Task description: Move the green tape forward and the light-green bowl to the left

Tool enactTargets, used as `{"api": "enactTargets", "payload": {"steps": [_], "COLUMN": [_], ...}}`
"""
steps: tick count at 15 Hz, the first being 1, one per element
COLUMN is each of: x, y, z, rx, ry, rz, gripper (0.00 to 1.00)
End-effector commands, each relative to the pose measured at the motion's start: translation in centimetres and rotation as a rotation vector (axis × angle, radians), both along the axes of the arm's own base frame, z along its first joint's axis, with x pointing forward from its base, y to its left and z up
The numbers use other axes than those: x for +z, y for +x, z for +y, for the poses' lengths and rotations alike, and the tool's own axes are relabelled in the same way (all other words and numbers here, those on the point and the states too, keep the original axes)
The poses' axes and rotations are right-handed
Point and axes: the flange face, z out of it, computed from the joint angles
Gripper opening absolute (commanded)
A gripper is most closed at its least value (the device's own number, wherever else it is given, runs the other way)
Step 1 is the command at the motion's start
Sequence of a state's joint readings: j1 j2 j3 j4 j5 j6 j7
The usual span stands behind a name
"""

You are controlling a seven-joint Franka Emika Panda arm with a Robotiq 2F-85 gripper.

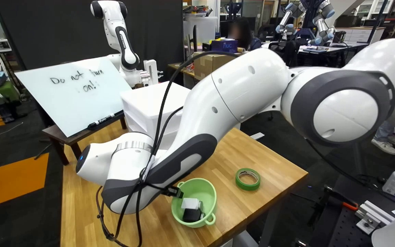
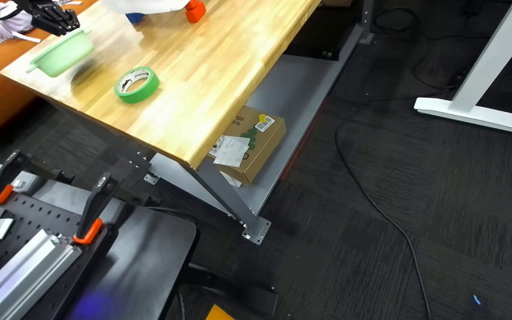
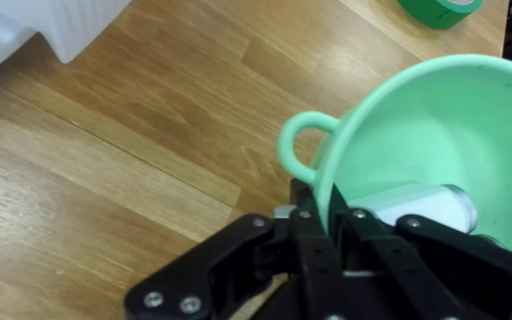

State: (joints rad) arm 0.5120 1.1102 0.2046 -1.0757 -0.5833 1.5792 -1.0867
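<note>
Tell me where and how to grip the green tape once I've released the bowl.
I'd pinch the green tape across its ring wall, coming from straight above: it lies flat on the table with its open centre facing up, so the wall's inner and outer faces should be reachable.

In both exterior views the bowl (image 1: pixel 202 188) hangs over the bench (image 1: pixel 276 171); the tape (image 1: pixel 247 187) lies on the bench, right of the bowl. Inside the bowl lie 2 objects (image 1: pixel 190 203); the pincer (image 3: pixel 319 191) straddles its rim. On the far side stands the drawer unit (image 1: pixel 146 103), the writing board (image 1: pixel 77 103) left of it. A carton (image 2: pixel 262 138) sits on the shelf (image 2: pixel 291 84) below the bench.
</note>
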Motion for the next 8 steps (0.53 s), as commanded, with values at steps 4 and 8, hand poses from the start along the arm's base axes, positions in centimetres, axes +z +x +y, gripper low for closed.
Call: {"api": "enactTargets", "payload": {"steps": [4,8], "x": [-1.05,-0.93], "y": [-0.02,0.21], "z": [0.59,0.63], "rx": [0.016,0.014], "ry": [-0.030,-0.033], "rz": [0.036,0.036], "gripper": [0.09,0.09]}}
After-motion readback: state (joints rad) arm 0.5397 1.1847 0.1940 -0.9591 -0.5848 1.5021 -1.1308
